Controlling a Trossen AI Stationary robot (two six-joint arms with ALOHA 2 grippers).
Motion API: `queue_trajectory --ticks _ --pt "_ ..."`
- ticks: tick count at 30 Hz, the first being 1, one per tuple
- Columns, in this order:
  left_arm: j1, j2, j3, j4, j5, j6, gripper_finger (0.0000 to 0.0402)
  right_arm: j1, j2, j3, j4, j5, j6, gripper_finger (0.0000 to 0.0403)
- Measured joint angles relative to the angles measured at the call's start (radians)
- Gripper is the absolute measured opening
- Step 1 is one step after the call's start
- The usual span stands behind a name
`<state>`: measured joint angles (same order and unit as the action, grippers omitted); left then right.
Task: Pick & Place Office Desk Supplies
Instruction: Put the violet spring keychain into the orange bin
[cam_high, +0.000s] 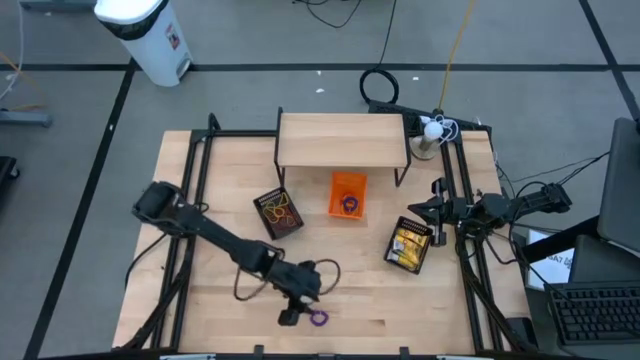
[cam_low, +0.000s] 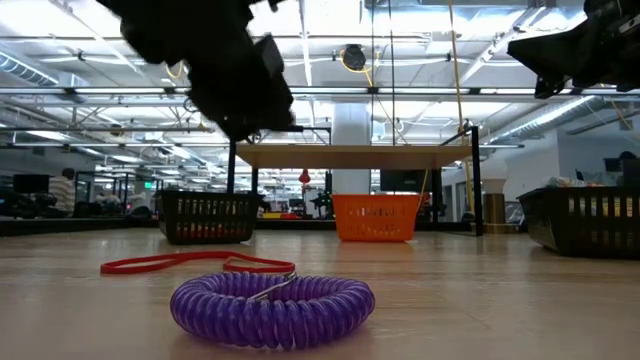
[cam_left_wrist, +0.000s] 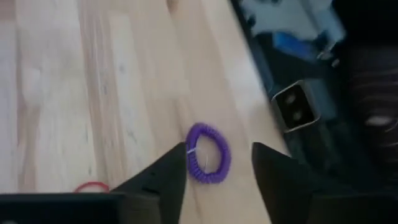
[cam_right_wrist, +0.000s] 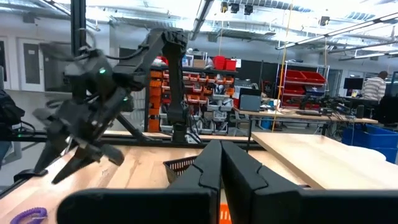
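Observation:
A purple coiled ring (cam_high: 317, 318) lies flat on the table near its near edge, large in the low view (cam_low: 272, 308). A thin red rubber band (cam_low: 190, 262) lies just behind it, and also shows in the left wrist view (cam_left_wrist: 92, 186). My left gripper (cam_high: 298, 308) hangs open above the ring and touches nothing. In its wrist view the ring (cam_left_wrist: 208, 154) lies below the gap between the two fingers (cam_left_wrist: 219, 150). My right gripper (cam_high: 435, 210) waits shut (cam_right_wrist: 221, 167) near the table's right side, above the table.
An orange basket (cam_high: 348, 193) holds a purple item. One black basket (cam_high: 278, 212) holds red bands, and another (cam_high: 410, 245) holds yellow pieces. A wooden shelf (cam_high: 343, 140) stands at the far side. Bare wood surrounds the ring, with the near table edge (cam_left_wrist: 261, 106) close by.

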<state>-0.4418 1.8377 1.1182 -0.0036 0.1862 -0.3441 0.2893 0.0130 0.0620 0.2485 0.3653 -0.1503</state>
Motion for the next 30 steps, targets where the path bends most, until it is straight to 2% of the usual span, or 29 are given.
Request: queue_trajectory --ticks 6,9,17,22,30 --pt "-0.025 0.055 0.083 -0.169 -0.061 0.021 0.0239 0.000 -0.001 0.000 0.004 0.000 0.008 0.0004" --pt "-0.040 0.063 0.097 -0.167 -0.099 0.002 0.0251 0.000 0.000 0.000 0.004 0.000 0.008 0.0004" --pt "-0.092 0.084 0.100 -0.121 -0.261 -0.153 0.0247 0.000 0.006 0.000 0.018 0.000 0.040 0.0004" --pt "-0.121 0.162 0.100 -0.039 -0.283 -0.175 0.0246 0.000 0.006 0.000 0.019 -0.002 0.066 0.0004" --pt "-0.112 0.219 0.101 -0.047 -0.338 -0.164 0.0250 0.000 0.007 0.000 0.016 -0.004 0.087 0.0004"
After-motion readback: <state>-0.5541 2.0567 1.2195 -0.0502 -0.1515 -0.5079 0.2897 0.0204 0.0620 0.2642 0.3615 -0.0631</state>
